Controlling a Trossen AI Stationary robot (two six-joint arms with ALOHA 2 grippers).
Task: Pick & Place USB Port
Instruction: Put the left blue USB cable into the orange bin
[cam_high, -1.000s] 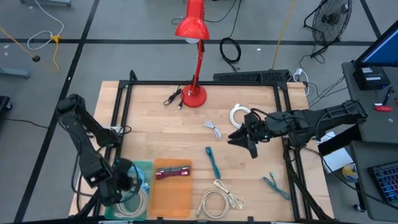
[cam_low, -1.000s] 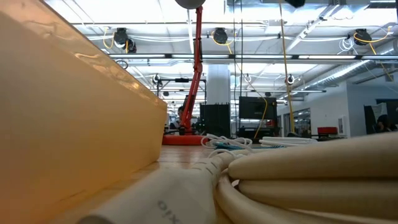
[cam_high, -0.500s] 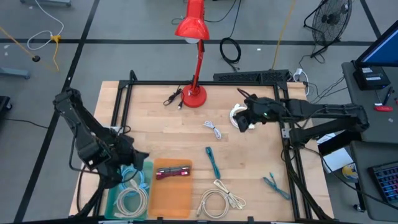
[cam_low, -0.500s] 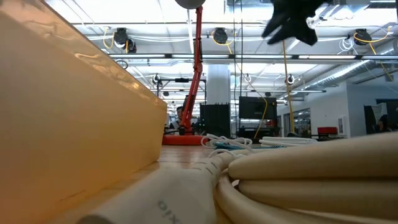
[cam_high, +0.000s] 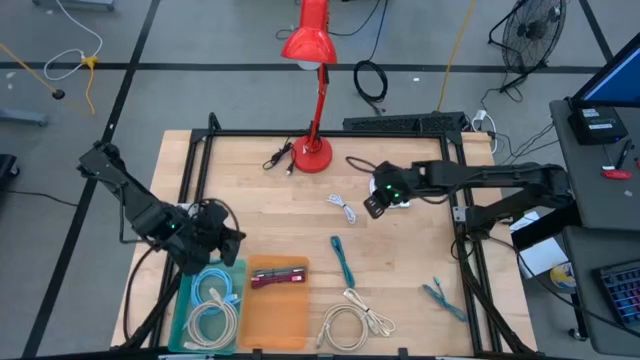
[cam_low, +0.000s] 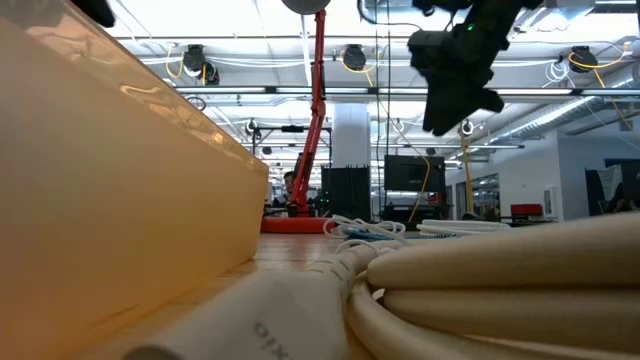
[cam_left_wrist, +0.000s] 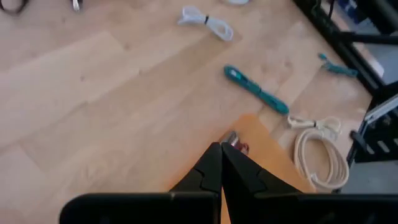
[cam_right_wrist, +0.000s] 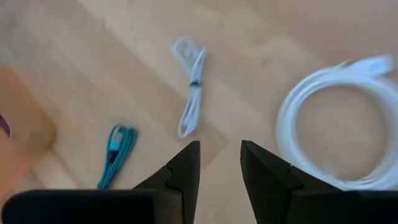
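1. Two end effectors hang above the wooden tabletop (cam_high: 260, 215). The right end effector (cam_high: 371, 205) sits over the far right part of the tabletop, and the left end effector (cam_high: 232, 240) sits near the left edge.
2. The right end effector (cam_right_wrist: 219, 163) has its fingers parted by a narrow gap, with nothing between them.
3. A coiled white cable (cam_right_wrist: 336, 127) lies just beside the right end effector, on its outer side. In the high view the same coil (cam_high: 388, 184) is partly covered by it.
4. A small bundled white cable (cam_high: 343, 208) lies near the right end effector, toward the middle of the tabletop. A teal cable (cam_high: 342, 260) lies farther out, toward the near edge.
5. The left end effector (cam_left_wrist: 221, 163) has its fingers pressed together and carries nothing.
6. Just beyond the left end effector's fingertips is an orange tray (cam_high: 277, 318). A small red-and-silver USB piece (cam_high: 278, 277) rests at the tray's far end.
7. A teal tray (cam_high: 182, 318) beside the orange one holds a coiled white cable (cam_high: 213, 322) and a light-blue cable (cam_high: 220, 285), close under the left end effector.
8. A cream coiled cable (cam_high: 350, 322) lies on the tabletop past the orange tray. A red desk lamp (cam_high: 312, 150) stands at the far edge.
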